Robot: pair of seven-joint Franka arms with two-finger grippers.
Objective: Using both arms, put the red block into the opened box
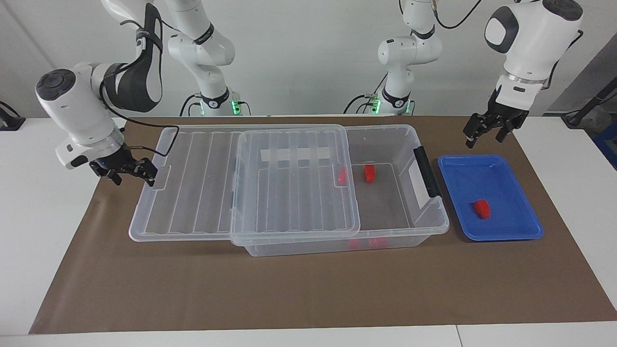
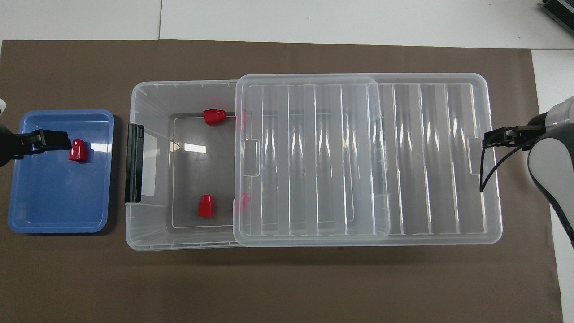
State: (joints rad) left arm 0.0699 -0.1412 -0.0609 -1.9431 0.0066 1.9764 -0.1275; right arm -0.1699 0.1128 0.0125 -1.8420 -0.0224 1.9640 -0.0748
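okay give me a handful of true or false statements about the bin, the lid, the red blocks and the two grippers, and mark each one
1. A red block lies in the blue tray. True.
2. The ribbed lid fully covers the clear bin. False: it is slid toward the right arm's end, leaving the end by the black latch uncovered.
3. The left gripper holds a red block. False: it is open and empty, up in the air over the tray's edge.
4. The right gripper is at the lid's end tab. True.
5. The clear bin holds no blocks. False: red blocks lie on its floor.
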